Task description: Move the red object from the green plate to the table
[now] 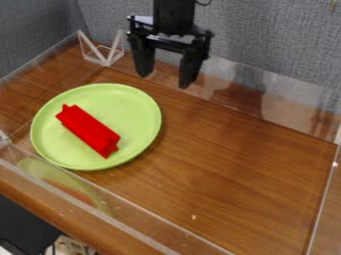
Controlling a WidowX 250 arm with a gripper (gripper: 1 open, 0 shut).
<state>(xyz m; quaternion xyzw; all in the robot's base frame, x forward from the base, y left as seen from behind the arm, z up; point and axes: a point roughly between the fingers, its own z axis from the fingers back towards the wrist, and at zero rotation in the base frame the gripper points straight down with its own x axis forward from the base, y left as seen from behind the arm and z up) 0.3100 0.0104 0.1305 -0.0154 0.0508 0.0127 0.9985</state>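
Clearly, in the camera view, the block [88, 130] is a bright, even red with a matte face and no pattern on it. It is long and narrow, a straight-edged bar with fairly crisp corners, and the end nearer the camera shows a darker, shaded red. It lies flat on the plate [144, 124], on the left part of its floor, running slantwise from upper left to lower right. The plate is round and lime green, plain and shallow, with a slightly raised rim; bare green shows on every side of the block, most widely to the right.

The plate sits on the left part of the table [234, 174], whose top is a glossy reddish-brown with wood grain. Clear walls [266, 103] edge the table, catching pale reflections along the back. A small white wire-like frame [98, 50] stands near the back left corner.

The gripper [168, 73], black, hangs over the back of the table, beyond the plate and well apart from the block. Its two fingers stand wide apart, about as far as they go, with nothing held between them.
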